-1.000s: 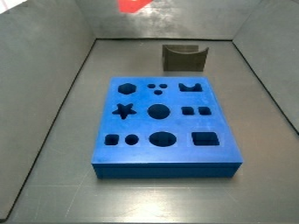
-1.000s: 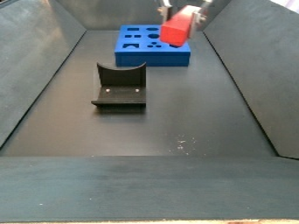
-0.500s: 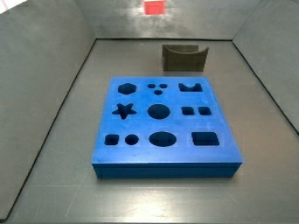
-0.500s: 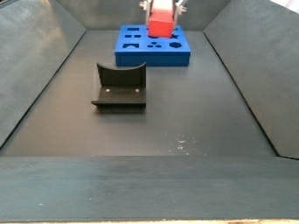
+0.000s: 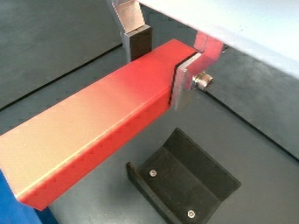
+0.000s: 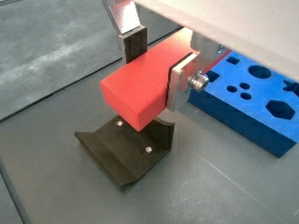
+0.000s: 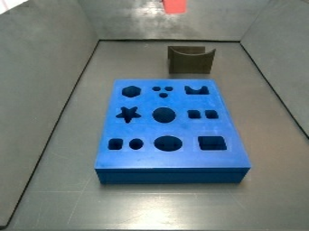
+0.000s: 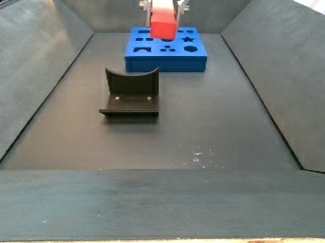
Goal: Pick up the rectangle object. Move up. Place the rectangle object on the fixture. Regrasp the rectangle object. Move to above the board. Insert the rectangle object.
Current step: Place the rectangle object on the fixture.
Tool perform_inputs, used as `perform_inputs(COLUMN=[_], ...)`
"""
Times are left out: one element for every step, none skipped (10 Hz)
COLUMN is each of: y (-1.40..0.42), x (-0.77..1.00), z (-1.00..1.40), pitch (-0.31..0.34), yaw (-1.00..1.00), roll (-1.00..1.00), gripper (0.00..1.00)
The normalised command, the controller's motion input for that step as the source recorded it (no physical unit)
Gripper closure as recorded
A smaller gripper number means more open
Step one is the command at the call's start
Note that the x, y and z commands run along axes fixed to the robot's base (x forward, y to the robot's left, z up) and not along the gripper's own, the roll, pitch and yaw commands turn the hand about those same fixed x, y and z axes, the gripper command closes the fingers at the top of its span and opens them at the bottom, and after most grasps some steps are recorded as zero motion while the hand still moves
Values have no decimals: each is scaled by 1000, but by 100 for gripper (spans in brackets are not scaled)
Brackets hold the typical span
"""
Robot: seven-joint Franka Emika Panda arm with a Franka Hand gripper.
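My gripper is shut on the rectangle object, a long red block held crosswise near one end between the silver fingers. In both wrist views the dark fixture lies on the floor beneath the block, well apart from it. In both side views the rectangle object hangs high in the air over the middle of the bin, over the stretch between the fixture and the blue board. In a side view only the block's tip shows, at the frame's edge beyond the fixture.
The blue board with its shaped cut-outs lies flat mid-floor. Grey sloping walls enclose the bin on all sides. Bare dark floor stretches from the fixture to the near edge.
The gripper has carried the red block sideways across the bin, high up, ending closer to over the fixture. The block stays clamped; the board and fixture have not moved.
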Motion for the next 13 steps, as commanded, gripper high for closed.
perform_inputs(y=[306, 197, 113, 97, 79, 73, 66, 63, 63, 62, 52, 47, 49], x=[1000, 1000, 956, 930, 879, 840, 795, 761, 716, 693, 642, 590, 533], z=[-93, -64, -37, -34, -31, -30, -23, -24, -24, -23, -18, -15, -13], pitch=[232, 232, 234, 234, 232, 232, 194, 158, 119, 105, 87, 75, 69], yaw=[-36, -48, -65, -77, -103, -126, -142, -143, -137, -131, -114, -104, -97], roll=[-1000, -1000, -1000, -1000, -1000, -1000, -859, -716, -523, -426, -258, -202, -188], gripper=[100, 100, 100, 100, 100, 100, 100, 100, 100, 100, 100, 100, 100])
